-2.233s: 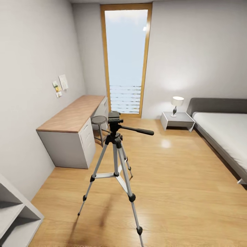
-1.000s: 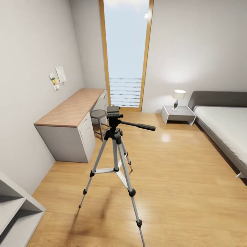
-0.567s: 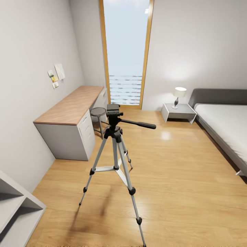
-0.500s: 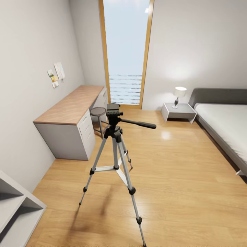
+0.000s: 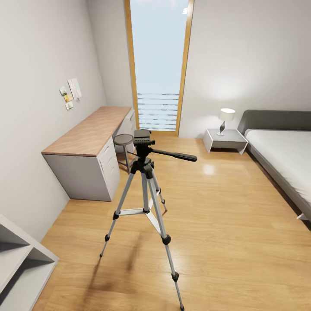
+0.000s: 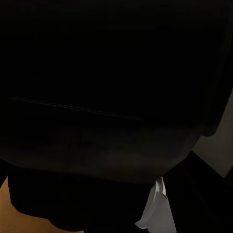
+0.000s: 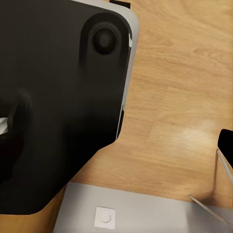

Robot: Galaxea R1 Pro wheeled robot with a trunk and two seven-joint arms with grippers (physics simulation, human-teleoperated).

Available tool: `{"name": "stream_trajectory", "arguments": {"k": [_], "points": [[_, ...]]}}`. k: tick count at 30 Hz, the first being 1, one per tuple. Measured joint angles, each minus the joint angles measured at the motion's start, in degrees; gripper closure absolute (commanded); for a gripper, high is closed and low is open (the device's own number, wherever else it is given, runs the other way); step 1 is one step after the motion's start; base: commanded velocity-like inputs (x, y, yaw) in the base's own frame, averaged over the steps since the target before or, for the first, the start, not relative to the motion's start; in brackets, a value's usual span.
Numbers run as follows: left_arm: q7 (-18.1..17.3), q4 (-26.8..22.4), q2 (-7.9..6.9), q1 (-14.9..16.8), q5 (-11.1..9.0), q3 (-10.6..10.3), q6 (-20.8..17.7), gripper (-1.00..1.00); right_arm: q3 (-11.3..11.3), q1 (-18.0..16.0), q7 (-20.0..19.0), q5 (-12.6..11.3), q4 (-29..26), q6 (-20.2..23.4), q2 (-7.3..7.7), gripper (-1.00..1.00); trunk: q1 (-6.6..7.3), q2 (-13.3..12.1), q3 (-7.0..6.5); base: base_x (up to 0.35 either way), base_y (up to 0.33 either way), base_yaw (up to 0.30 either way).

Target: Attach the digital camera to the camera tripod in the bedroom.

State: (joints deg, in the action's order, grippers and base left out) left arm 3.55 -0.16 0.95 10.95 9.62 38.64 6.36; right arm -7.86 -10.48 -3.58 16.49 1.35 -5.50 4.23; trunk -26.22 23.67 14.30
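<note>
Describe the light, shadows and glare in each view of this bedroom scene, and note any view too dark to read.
Head view: bright daylight from the tall window; the lit lamp casts a soft glow on the wall; a glare patch on the wood floor; the tripod throws a faint shadow toward the camera. Left wrist view: almost wholly black, unreadable. Right wrist view: evenly lit, with a pale sheen on the floorboards.

Light wood floor [image 5: 224, 224] carries the camera tripod [image 5: 147, 190], three feet spread. Also standing on it: grey desk [image 5: 88, 162] against the left wall, round stool [image 5: 124, 147] just beside it, nightstand [image 5: 224, 140], bed [image 5: 283, 164], shelf unit [image 5: 17, 263].
</note>
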Motion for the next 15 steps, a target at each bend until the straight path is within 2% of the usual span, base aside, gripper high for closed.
{"name": "stream_trajectory", "arguments": {"k": [15], "points": [[0.0, 0.0, 0.0, 0.0, 0.0, 0.1, 0.0, 1.0, 0.1, 0.0, -0.5, 0.2, -0.1, 0.3, -0.34, -1.0, 0.0, 0.0, 0.0, 0.0, 0.0, 0.0]]}}
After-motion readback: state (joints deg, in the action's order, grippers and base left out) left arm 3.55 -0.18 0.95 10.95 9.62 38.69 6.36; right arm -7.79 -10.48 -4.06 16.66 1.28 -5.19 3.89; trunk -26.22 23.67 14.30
